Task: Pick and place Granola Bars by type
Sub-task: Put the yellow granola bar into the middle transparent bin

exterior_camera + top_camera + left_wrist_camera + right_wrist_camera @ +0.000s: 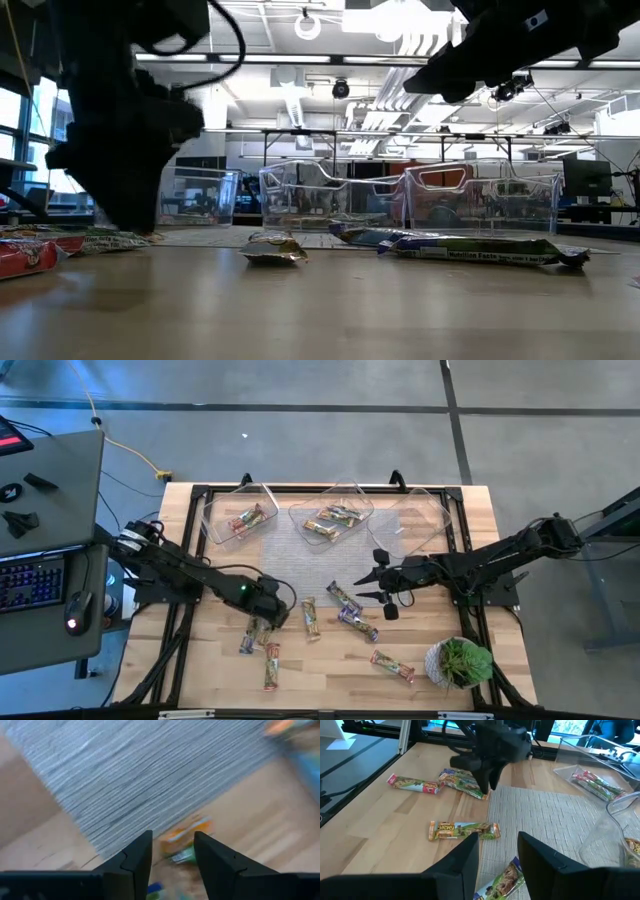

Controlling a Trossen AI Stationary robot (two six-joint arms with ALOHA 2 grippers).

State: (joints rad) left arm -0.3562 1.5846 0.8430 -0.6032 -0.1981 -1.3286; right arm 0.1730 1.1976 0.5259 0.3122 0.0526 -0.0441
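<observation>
Several granola bars lie flat on the table's near half: a green-tan bar (310, 618) at the mat's edge, two purple ones (343, 597) (358, 622), red-orange ones (392, 665) (272, 665), and a pair (256, 635) by my left gripper. My left gripper (272, 608) is open and low over the wood just left of the mat. The green-tan bar (185, 842) shows beyond its fingertips. My right gripper (380, 584) is open and raised above the mat, with the green-tan bar (465, 830) ahead of it. Other bars lie inside two clear tubs.
Three clear tubs stand along the far edge: the left (240, 515) holds two red-ended bars, the middle (332, 515) green-tan bars, and the right (425, 520) looks bare. A grey woven mat (330, 555) covers the table's middle. A small potted plant (460, 662) stands at the near right corner.
</observation>
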